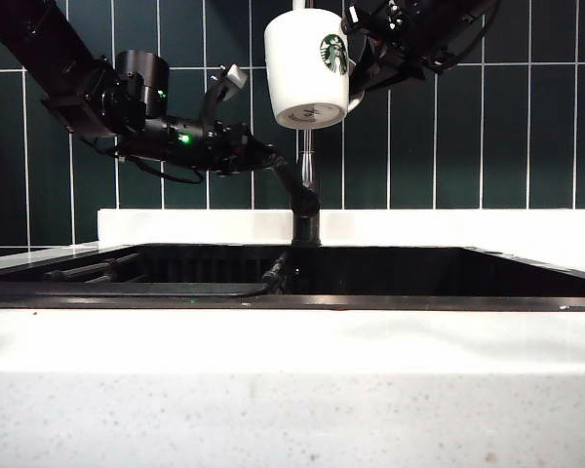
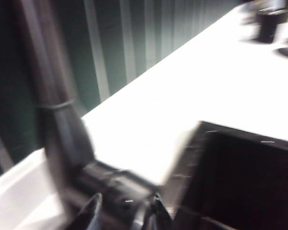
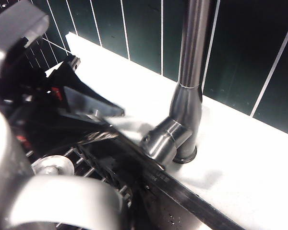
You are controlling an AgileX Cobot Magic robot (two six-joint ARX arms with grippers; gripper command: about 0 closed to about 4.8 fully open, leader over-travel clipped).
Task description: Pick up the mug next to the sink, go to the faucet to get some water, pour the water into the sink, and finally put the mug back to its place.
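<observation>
I am holding the mug [image 1: 306,66] high over the sink's [image 1: 390,302] back edge in my clamped right gripper [image 1: 363,51] while my partly open left gripper [image 1: 285,181] is reaching the faucet [image 3: 187,100] lever, which next needs pushing for water

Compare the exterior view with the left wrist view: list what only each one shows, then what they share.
Only the exterior view shows the white Starbucks mug, held high in front of the tiled wall by the shut right gripper, and the left arm reaching to the faucet lever with the open left gripper.

Only the left wrist view, which is blurred, shows a dark object standing on the far counter, and the left gripper's fingertips close up at the lever.

Both show the faucet, the dark sink, the white counter and the green tiles.
</observation>
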